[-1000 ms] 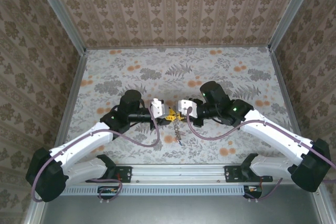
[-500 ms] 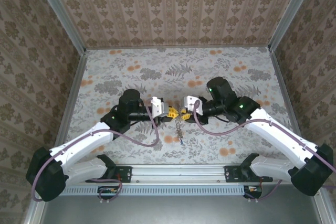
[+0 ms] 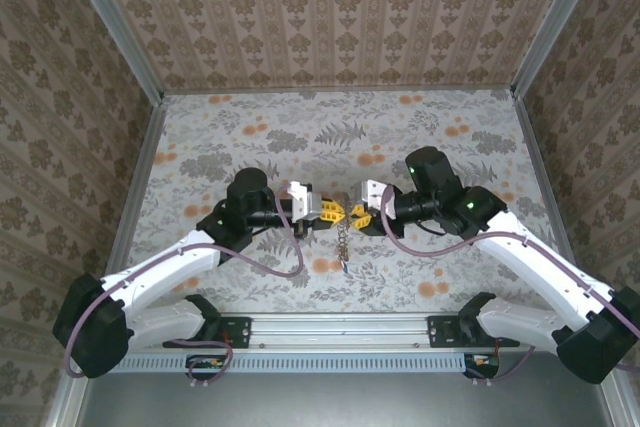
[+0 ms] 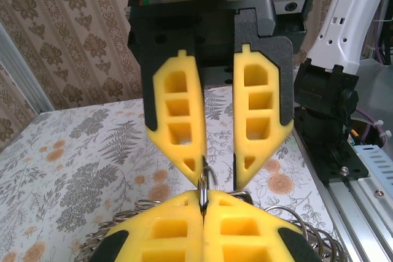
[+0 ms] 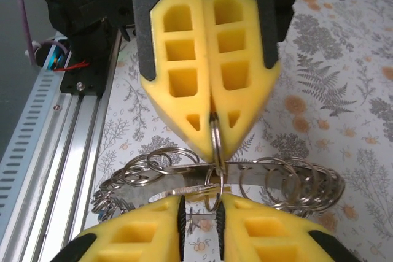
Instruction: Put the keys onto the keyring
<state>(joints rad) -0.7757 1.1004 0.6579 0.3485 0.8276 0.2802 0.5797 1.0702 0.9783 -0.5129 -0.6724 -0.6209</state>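
Note:
The keyring [image 5: 288,179] is a flat metal band strung with many silver split rings; in the top view the keyring [image 3: 344,245] dangles like a chain below the two grippers. My left gripper [image 4: 203,196] is shut on one thin ring of it, and the left gripper [image 5: 212,138] shows the same pinch from the other side. Facing it tip to tip, my right gripper [image 5: 199,204] is open, with a small ring loose in the gap between its pads. In the top view the left gripper [image 3: 337,214] and right gripper [image 3: 353,215] nearly touch. I cannot make out the keys.
The floral tabletop [image 3: 300,137] lies below, with patterned walls on three sides. An aluminium rail [image 3: 340,327] carrying both arm bases runs along the near edge. The right arm's base [image 4: 322,121] stands close behind the grippers in the left wrist view.
My right gripper has opened from shut. Both grippers have shifted slightly to the right, and the keyring still hangs from the left one.

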